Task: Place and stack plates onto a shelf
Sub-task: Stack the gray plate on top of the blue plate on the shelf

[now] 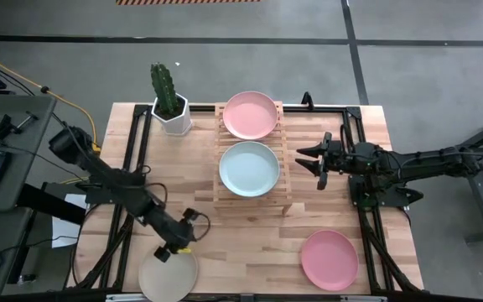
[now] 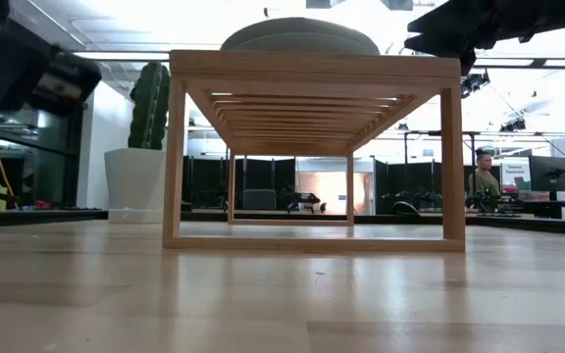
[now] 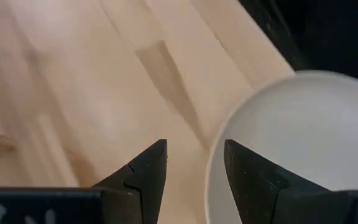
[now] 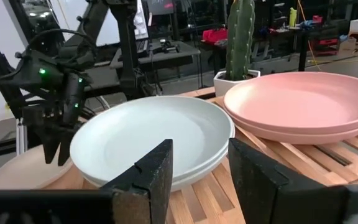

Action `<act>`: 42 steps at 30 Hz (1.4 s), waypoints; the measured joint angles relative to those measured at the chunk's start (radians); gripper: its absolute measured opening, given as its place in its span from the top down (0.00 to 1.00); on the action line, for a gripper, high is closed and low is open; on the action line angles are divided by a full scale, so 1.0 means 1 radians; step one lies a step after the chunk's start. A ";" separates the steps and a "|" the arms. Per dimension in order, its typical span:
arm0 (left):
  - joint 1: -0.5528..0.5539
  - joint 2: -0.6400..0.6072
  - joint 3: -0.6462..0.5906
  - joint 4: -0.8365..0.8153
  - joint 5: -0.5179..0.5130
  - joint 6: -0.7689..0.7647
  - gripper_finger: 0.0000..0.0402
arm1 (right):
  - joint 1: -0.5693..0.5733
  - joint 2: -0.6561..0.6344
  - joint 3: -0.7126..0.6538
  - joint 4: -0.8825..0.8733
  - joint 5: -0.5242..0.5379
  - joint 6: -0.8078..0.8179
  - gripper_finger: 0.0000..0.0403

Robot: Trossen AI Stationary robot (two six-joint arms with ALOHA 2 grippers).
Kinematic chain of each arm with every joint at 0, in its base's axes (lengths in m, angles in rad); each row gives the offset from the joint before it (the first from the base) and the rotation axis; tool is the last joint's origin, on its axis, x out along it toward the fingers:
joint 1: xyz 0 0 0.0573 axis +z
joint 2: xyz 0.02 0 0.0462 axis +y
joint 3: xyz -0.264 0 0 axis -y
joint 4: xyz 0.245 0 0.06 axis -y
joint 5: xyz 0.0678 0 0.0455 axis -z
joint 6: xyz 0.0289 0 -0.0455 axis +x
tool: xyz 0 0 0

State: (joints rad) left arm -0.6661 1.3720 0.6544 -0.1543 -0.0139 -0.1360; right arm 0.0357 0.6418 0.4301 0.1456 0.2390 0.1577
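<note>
The beige plate lies flat on the table at the near left. My left gripper is open over its far rim. In the left wrist view one finger is over the plate and the other over bare table. The wooden shelf carries mint plates at its near end and pink plates at its far end. In the right wrist view, two mint plates and two pink plates show stacked. My right gripper is open and empty, just right of the shelf, facing the mint plates. Another pink plate lies at the near right.
A white pot with a cactus stands at the far left beside the shelf. Black frame rails run along both table sides. Bare table lies between the shelf and the near edge. In the low view a person sits in the room beyond.
</note>
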 joint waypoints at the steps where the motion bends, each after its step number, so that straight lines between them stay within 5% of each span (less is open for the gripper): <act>1: -0.002 0.020 0.000 0.005 0.014 0.006 0.63 | 0.000 0.000 0.000 -0.007 0.000 0.000 0.66; 21: -0.022 0.218 0.001 0.050 0.068 0.115 0.65 | 0.000 0.000 0.000 -0.083 0.000 0.000 0.66; 31: 0.032 0.205 0.005 0.050 0.166 0.099 0.97 | 0.000 0.000 0.000 -0.083 0.001 0.000 0.66; 42: 0.152 -0.057 -0.002 -0.123 0.241 0.014 1.00 | 0.000 0.000 0.000 -0.097 0.001 0.000 0.66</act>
State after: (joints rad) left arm -0.5137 1.3150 0.6521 -0.2772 0.2272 -0.1222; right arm 0.0353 0.6418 0.4301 0.0489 0.2401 0.1574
